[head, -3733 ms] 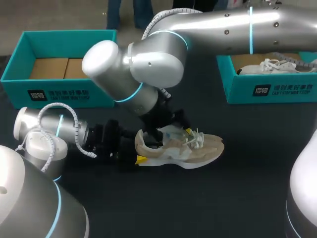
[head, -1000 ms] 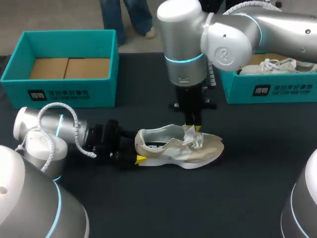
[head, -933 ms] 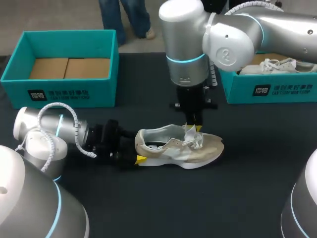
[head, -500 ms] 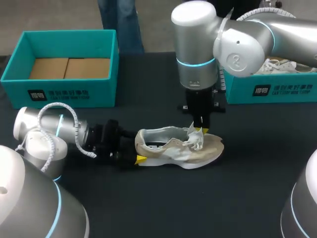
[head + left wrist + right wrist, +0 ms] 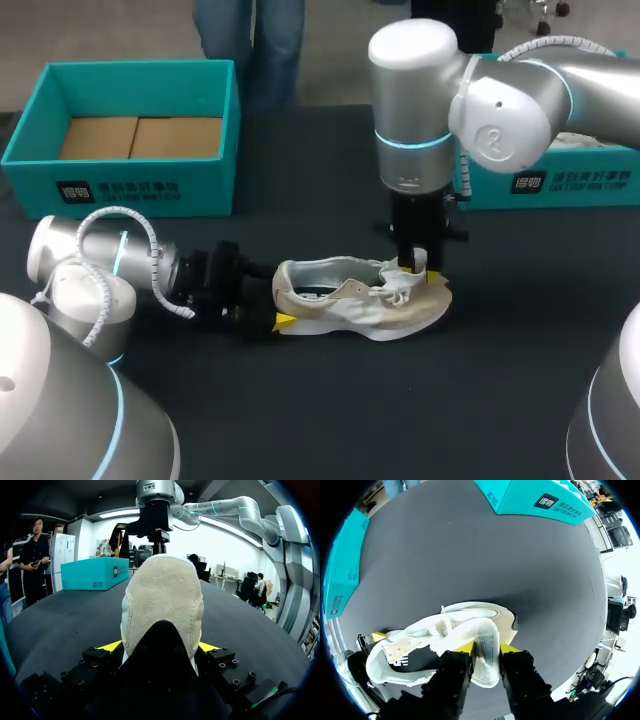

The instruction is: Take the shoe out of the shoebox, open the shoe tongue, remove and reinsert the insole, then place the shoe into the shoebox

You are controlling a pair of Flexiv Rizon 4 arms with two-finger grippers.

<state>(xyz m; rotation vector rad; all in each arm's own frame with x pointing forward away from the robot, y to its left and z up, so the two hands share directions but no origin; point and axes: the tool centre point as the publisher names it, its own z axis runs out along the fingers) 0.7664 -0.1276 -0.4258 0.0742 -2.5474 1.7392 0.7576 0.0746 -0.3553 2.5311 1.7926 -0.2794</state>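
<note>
Black table (image 5: 330, 420), shoe (image 5: 340, 305), right end effector (image 5: 486, 649) pinching its print-labelled tongue (image 5: 483, 628)

Tongue (image 5: 487, 667) pinched in my right gripper (image 5: 486, 648)!
Both yellow tips press it from either side, and it stands up from the pale shoe (image 5: 465, 615) lying on the black table (image 5: 470, 550); my left gripper (image 5: 368, 641), one yellow tip showing, sits at the heel (image 5: 376, 662).
</note>
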